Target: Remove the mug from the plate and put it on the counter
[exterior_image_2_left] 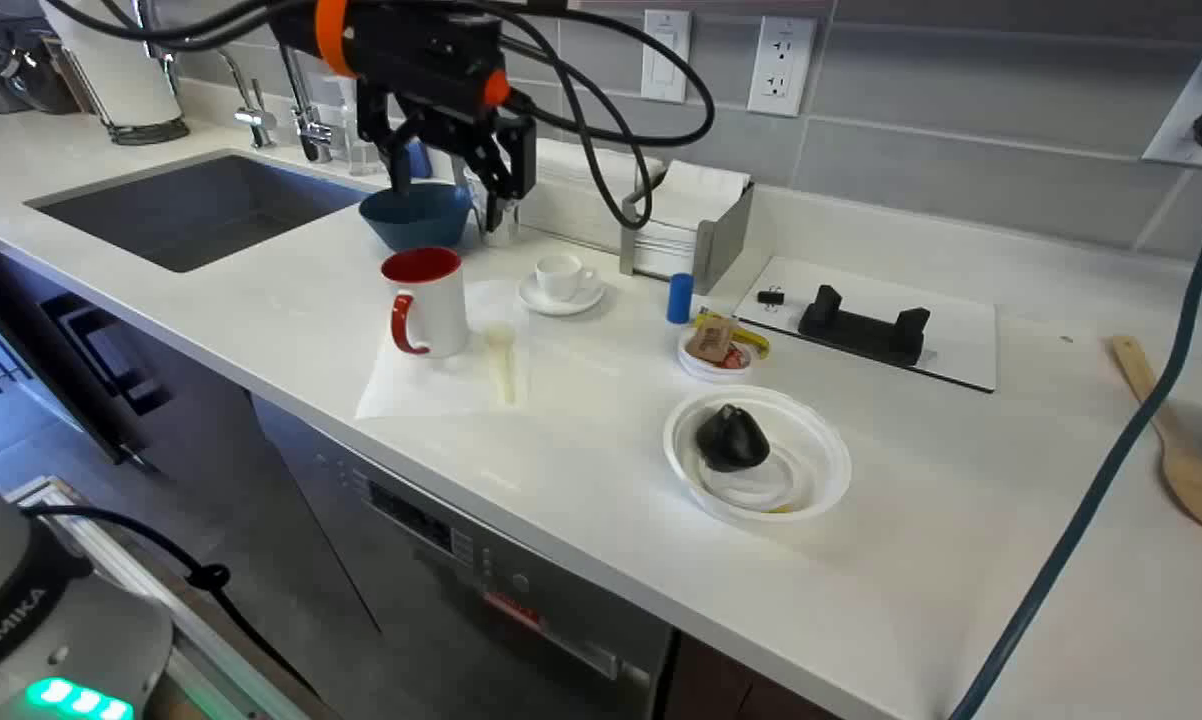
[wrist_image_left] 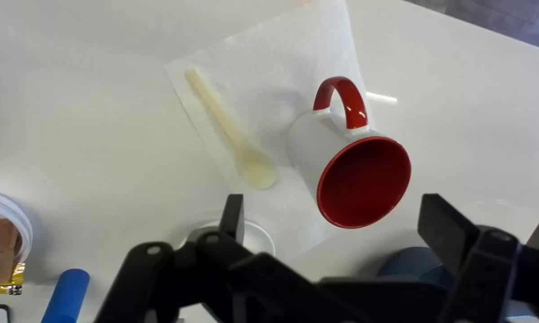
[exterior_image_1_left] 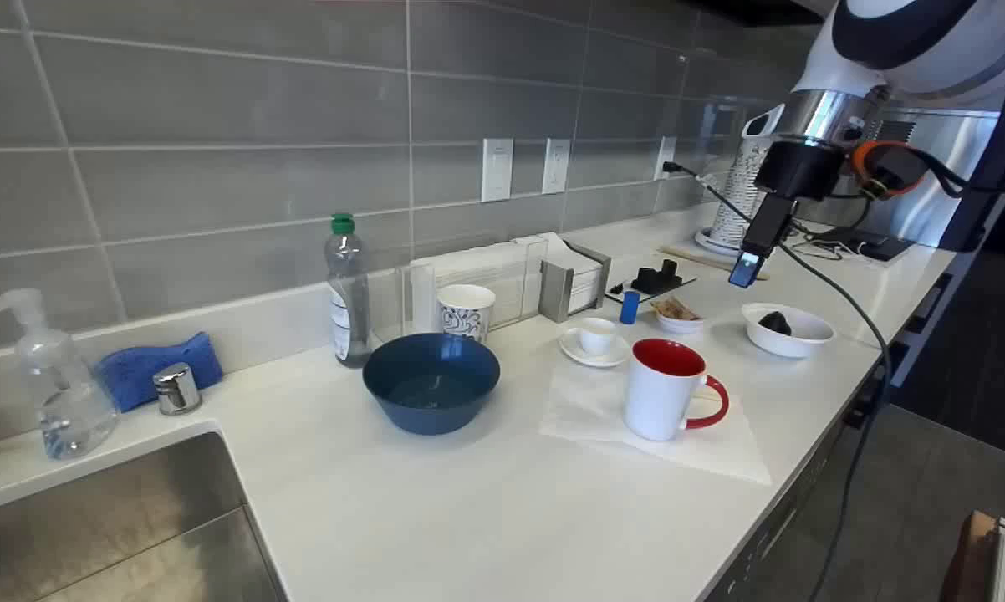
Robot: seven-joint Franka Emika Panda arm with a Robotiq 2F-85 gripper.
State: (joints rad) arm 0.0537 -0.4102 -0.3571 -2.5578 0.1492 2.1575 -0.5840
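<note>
This is a kitchen, shown by a white counter [exterior_image_2_left: 581, 435] with a sink [exterior_image_2_left: 231, 205] at its left, the dishwasher [exterior_image_2_left: 461, 600] under its near edge, and dish soap [exterior_image_1_left: 349, 293] and sponge [exterior_image_1_left: 135, 374] along the far tiled wall [exterior_image_1_left: 260, 180].

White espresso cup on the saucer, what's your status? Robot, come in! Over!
Gripper open, nothing held. White espresso cup upright on saucer. Red-handled mug nearby, might crowd the approach.
</note>
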